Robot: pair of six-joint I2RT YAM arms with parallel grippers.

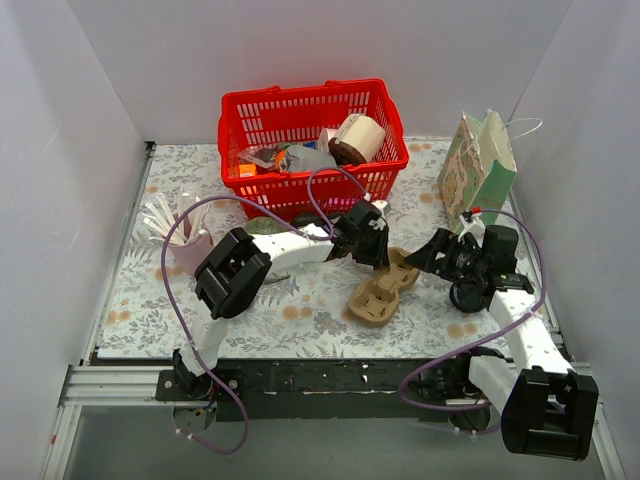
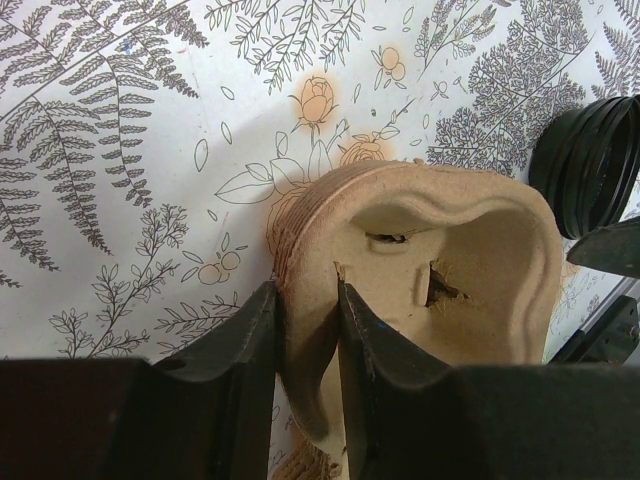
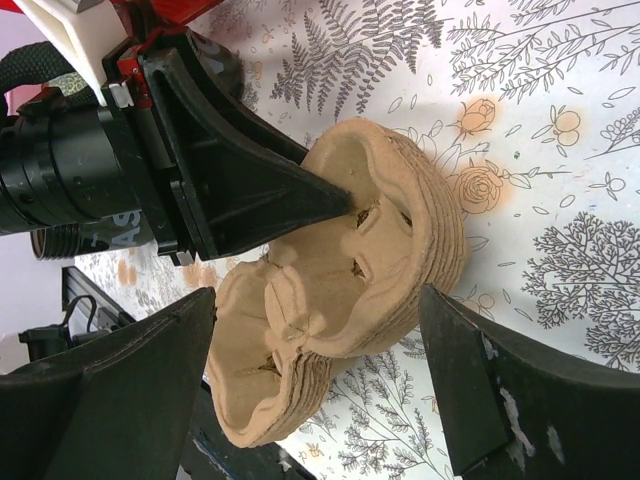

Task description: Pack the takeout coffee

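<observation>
The left end effector (image 2: 305, 300) pinched the pulp cup carrier (image 2: 450, 260) by its rim.
The carrier, seemingly a stack, sat framed between the spread jaws of the right end effector (image 3: 318, 300).

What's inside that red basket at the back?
A paper cup lies on its side in the red basket, beside small packets, one orange. Whatever sits beneath them is hidden by the pile and the basket's wall.

Left gripper (image 2: 305, 295) pinching a tan moulded-pulp cup carrier (image 2: 480, 250)
Black fingers (image 2: 240, 350) clamp the carrier's wall, one inside, one outside, on the fern-and-rose printed worktop (image 2: 120, 150); a black ribbed round object (image 2: 590, 165) lies near.
</observation>
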